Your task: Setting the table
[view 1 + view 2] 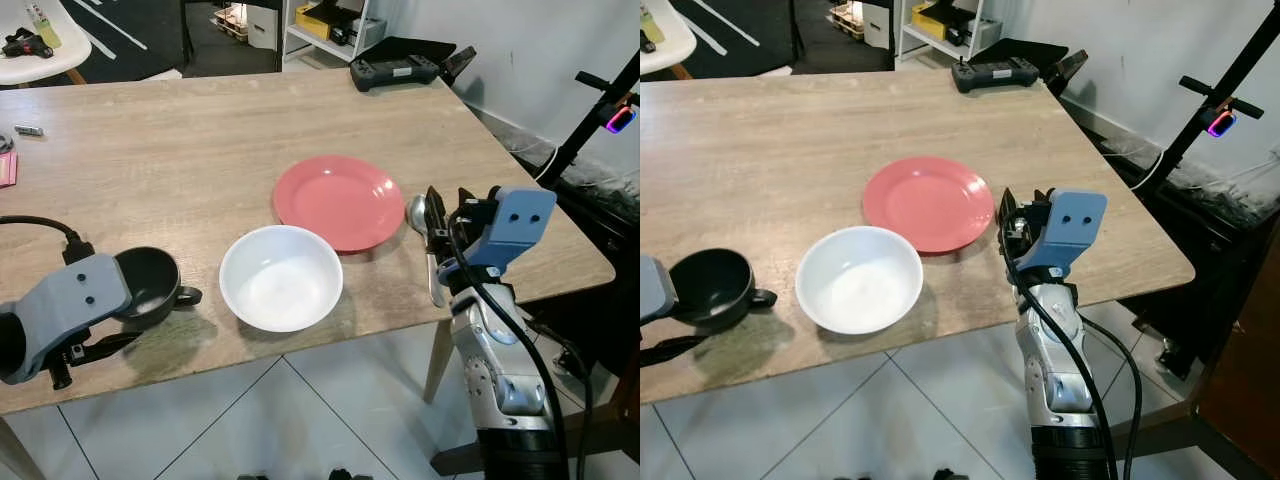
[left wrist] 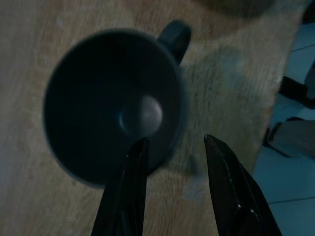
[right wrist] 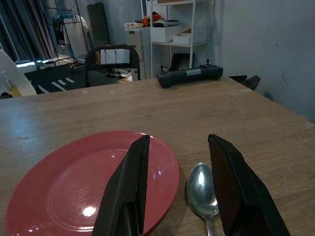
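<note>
Left wrist view: my left gripper [image 2: 174,147] is spread over the black mug [image 2: 113,103], one finger inside the rim. Right gripper [image 3: 177,157] also spread, spoon [image 3: 202,184] lying beside the red plate [image 1: 338,200]. Close squarely on the wall, lift straight.

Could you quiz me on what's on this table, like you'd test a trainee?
1. True or false: the spoon lies on the red plate.
2. Which dish is nearest the left gripper? A) white bowl B) black cup C) red plate
3. Fill in: the right gripper has its fingers ____.

Key:
1. False; it lies on the table beside the plate.
2. B
3. open
</note>
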`<state>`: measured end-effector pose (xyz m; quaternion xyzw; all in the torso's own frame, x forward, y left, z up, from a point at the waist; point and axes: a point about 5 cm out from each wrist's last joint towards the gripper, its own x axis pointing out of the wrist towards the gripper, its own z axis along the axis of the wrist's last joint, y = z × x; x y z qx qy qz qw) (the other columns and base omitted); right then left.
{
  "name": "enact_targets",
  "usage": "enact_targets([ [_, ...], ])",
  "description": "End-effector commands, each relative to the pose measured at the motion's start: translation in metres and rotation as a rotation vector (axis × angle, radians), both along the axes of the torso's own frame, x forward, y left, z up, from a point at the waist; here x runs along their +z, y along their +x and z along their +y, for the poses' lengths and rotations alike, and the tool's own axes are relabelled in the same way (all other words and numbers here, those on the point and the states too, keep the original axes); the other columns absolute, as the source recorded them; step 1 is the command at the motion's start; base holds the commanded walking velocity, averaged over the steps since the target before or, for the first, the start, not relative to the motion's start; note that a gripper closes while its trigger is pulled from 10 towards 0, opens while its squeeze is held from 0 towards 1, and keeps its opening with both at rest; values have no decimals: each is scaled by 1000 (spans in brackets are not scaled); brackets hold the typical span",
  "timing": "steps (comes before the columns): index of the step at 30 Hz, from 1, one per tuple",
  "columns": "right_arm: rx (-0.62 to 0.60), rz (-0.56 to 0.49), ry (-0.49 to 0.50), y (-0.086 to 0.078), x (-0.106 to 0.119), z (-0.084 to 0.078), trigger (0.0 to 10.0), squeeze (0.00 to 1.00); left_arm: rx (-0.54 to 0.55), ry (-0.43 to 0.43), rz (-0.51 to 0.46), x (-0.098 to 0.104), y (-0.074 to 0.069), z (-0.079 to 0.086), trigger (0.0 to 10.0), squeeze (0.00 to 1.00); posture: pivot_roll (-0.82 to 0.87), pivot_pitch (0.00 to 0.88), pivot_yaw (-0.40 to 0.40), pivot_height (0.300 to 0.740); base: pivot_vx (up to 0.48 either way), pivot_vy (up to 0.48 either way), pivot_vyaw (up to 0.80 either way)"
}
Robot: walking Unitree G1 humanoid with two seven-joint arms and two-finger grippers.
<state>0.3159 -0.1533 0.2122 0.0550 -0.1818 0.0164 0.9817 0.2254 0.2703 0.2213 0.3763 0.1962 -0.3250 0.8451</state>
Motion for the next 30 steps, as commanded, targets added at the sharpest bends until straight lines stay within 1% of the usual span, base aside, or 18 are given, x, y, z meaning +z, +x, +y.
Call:
enact_targets([
  [1,-1,19,1,0,-5,-1,10000,0,8,-13,23,-10,2,0,10000,0,137,126,3,740,0,0,0],
  [2,0,19,0,0,-5,-1,10000,0,14,-21,24,-12,4,0,10000,0,137,126,3,740,0,0,0],
  [6,2,18,-1,1,-4,-1,10000,0,18,-10,26,-18,10,2,10000,0,133,130,-1,740,0,0,0],
  [7,1,16,-2,0,-4,-1,10000,0,19,-2,22,-20,13,3,3725,0,122,130,5,740,0,0,0],
  [8,1,14,-3,0,-3,-1,10000,0,20,3,19,-20,14,3,3725,0,122,130,5,740,0,0,0],
  [9,-3,13,-3,0,-3,-2,10000,0,22,3,13,-20,15,3,0,0,119,130,8,740,0,0,0],
  [15,-16,15,-4,-2,-4,-5,10000,0,23,5,-8,-16,16,4,0,0,115,131,12,740,0,0,0],
  [19,-16,18,-4,-3,-5,-5,10000,0,24,5,-24,-15,15,3,0,0,119,131,10,740,0,0,0],
  [21,-10,17,-2,-2,-4,-4,10000,0,41,5,-84,-10,19,1,0,0,123,131,7,740,0,0,0],
  [22,-10,17,-2,-2,-4,-4,10000,0,41,5,-84,-10,19,1,0,0,123,131,7,740,0,0,0],
  [23,-7,15,-1,-1,-4,-3,10000,0,57,-5,-125,-5,22,0,0,0,125,131,7,740,0,0,0],
  [24,-4,15,-1,-1,-3,-2,10000,0,80,-11,-186,1,26,0,2863,0,126,130,5,740,0,0,0],
  [25,0,14,0,-1,-3,-2,10000,0,116,-23,-261,9,31,-1,10000,0,124,132,6,740,0,0,0],
  [26,2,14,0,-1,-3,-1,10000,0,139,-30,-310,14,34,-1,10000,0,124,132,6,740,0,0,0],
  [27,7,13,1,-1,-3,0,10000,0,181,-52,-395,23,37,-2,10000,0,123,133,3,740,0,0,0],
  [28,11,13,1,-1,-3,1,10000,0,208,-68,-447,28,39,-3,10000,0,123,133,3,740,0,0,0],
  [29,11,13,1,-1,-3,1,10000,0,208,-68,-447,28,39,-3,10000,0,123,133,3,740,0,0,0],
  [30,15,14,2,-1,-3,2,10000,0,230,-93,-509,35,41,-6,10000,0,122,134,1,740,0,0,0],
])
